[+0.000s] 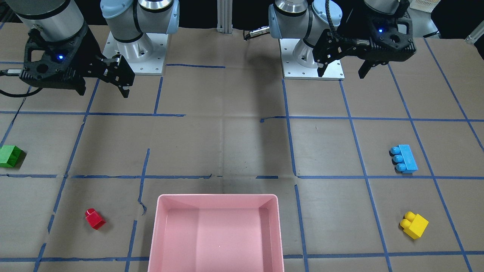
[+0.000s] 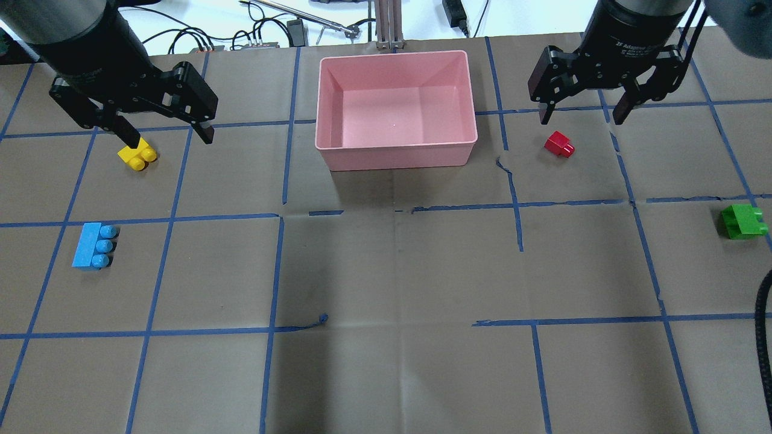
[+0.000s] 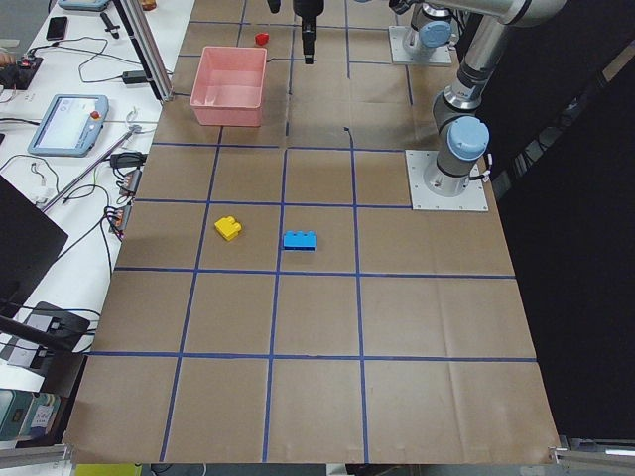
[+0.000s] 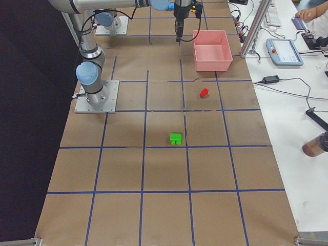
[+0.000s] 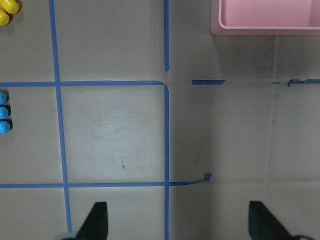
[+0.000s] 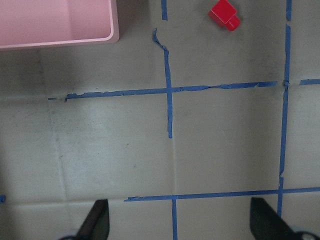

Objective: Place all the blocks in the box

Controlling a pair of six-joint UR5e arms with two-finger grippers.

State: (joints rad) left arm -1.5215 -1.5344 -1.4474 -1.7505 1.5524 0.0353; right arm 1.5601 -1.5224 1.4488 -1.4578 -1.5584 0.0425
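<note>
The pink box (image 2: 395,158) stands at the table's far middle, with nothing in it. The yellow block (image 2: 137,155) lies left of it, the light-blue block (image 2: 93,246) nearer and further left. The red block (image 2: 559,144) lies right of the box, the green block (image 2: 743,222) at the right edge. My left gripper (image 2: 169,137) is open and empty, raised, nearer me than the yellow block. My right gripper (image 2: 582,117) is open and empty, raised, nearer me than the red block. The red block (image 6: 224,13) also shows in the right wrist view.
Blue tape lines grid the brown table. The two arm bases (image 1: 132,53) (image 1: 312,56) are bolted at the robot's side. An aluminium post (image 2: 389,24) stands behind the box. A white bench with cables and a tablet (image 4: 284,51) runs along the far edge.
</note>
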